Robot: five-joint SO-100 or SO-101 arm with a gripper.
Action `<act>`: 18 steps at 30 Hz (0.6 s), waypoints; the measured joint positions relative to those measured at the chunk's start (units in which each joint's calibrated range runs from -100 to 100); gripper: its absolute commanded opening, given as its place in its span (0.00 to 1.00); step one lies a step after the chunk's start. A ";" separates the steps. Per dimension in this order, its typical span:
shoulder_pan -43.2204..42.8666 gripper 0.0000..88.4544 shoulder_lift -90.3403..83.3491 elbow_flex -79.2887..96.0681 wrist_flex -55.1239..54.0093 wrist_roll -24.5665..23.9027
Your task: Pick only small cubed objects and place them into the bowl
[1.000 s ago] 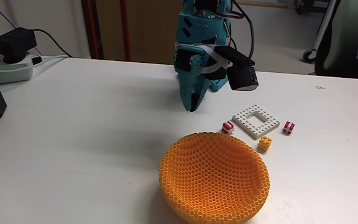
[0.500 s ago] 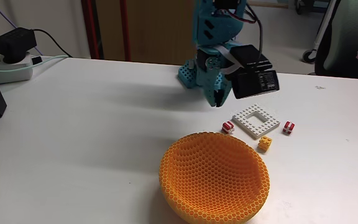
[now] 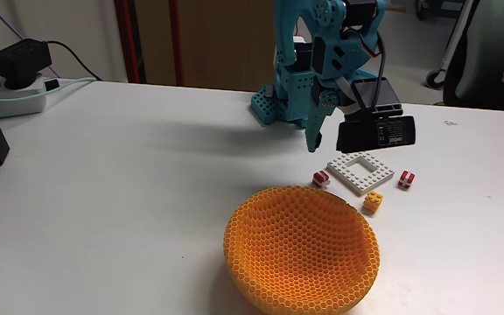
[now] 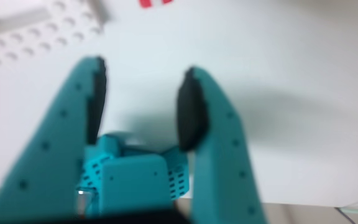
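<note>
On the white table (image 3: 129, 175), nearest the fixed camera, sits the orange honeycomb bowl (image 3: 302, 252), the largest loose thing and my landmark. Behind it, toward the back edge, stands my teal arm (image 3: 309, 52), with my gripper (image 3: 314, 144) hanging above the table behind the bowl's far rim. My jaws are parted with nothing between them; in the wrist view the 2 black pads (image 4: 190, 115) show bare table in the gap. Just behind the bowl's rim to the right lies the white studded frame plate (image 3: 362, 170). 3 small cubes are outside the bowl: 1 red-striped cube (image 3: 321, 178) at the far rim, 1 yellow cube (image 3: 373, 203) at its right, another red-striped cube (image 3: 406, 179) beyond the plate.
</note>
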 measured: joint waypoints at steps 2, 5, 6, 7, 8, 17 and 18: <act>-0.68 0.28 0.00 2.07 -3.22 0.00; -1.06 0.30 0.00 4.63 -7.65 0.10; -0.77 0.31 0.00 5.62 -9.32 0.24; -0.58 0.31 0.00 6.80 -11.31 0.59; -0.48 0.31 0.00 8.28 -13.53 0.88; 0.19 0.32 4.13 11.33 -23.85 2.15; 0.19 0.32 4.53 11.63 -24.40 2.15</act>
